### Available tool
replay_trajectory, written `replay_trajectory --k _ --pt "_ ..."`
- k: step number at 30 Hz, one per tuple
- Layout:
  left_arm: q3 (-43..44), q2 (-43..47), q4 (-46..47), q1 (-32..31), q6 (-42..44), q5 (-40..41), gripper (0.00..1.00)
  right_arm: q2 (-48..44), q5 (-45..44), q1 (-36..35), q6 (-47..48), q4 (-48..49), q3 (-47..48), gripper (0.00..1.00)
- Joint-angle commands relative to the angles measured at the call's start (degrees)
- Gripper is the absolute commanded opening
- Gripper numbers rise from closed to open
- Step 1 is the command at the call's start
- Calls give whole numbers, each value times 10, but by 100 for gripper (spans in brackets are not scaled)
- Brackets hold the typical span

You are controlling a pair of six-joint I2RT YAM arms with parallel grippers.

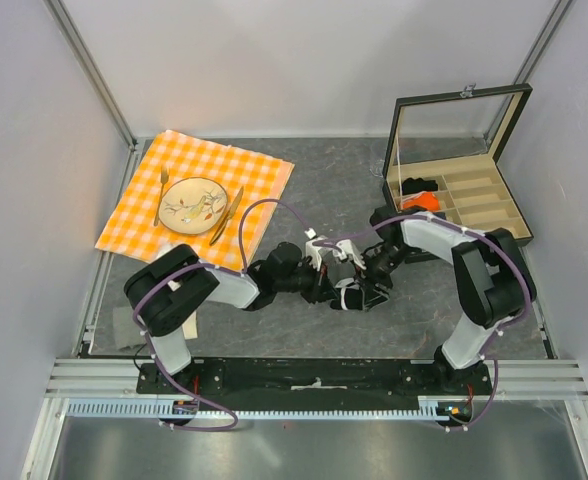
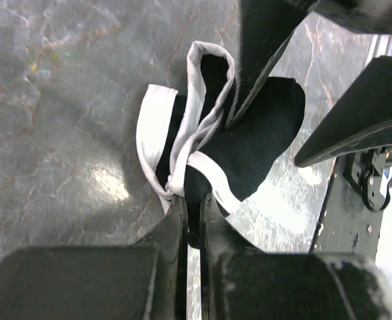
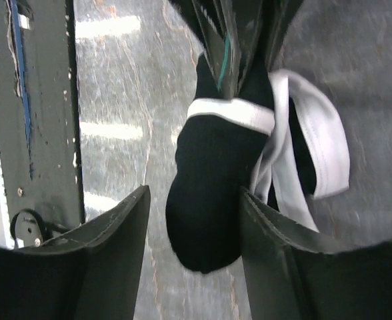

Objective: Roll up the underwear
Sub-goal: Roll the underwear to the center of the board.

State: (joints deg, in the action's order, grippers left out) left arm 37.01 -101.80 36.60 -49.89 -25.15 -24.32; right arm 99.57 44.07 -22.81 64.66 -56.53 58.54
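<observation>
step: mid-roll, judging by loose bundle | underwear (image 2: pixel 256 143) bunched on table (image 2: pixel 63 100) centre, between both arms | left gripper (image 2: pixel 193 207) pinching its white-trimmed edge | right gripper (image 3: pixel 195 195) spread, straddling black lobe | next: likely right closes on lobe, tucks tighter

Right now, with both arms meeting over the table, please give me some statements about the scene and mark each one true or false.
1. The left end effector is shut on the underwear. True.
2. The right end effector is shut too. False: its fingers stand apart, with the underwear between them.
3. The box has its lid closed. False: the lid stands open.
4. A plate lies on the orange checked cloth. True.
</observation>
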Motion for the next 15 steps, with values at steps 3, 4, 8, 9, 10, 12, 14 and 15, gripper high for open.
replay_trajectory --k 3,4,8,9,10,12,14,15 --pt "2 -18 -63 0 -25 34 2 -73 36 37 -43 -33 61 68" --pt "3 -17 -65 -1 -28 38 2 -82 39 39 -46 -32 62 72" --pt "12 -19 -75 -2 -38 43 2 -82 51 38 -105 -9 66 76" --pt "15 -19 -78 -3 -41 44 2 -82 51 39 -146 20 61 77" --pt "17 -21 -83 -3 -43 45 2 -83 49 38 -171 40 57 77" --pt "21 -20 -87 -2 -47 45 2 -81 37 39 -210 87 41 79" --pt "22 -19 -87 -3 -51 45 2 -68 16 37 -240 104 36 80" --pt "23 -19 -87 -2 -54 45 2 -61 6 37 -244 114 31 81"
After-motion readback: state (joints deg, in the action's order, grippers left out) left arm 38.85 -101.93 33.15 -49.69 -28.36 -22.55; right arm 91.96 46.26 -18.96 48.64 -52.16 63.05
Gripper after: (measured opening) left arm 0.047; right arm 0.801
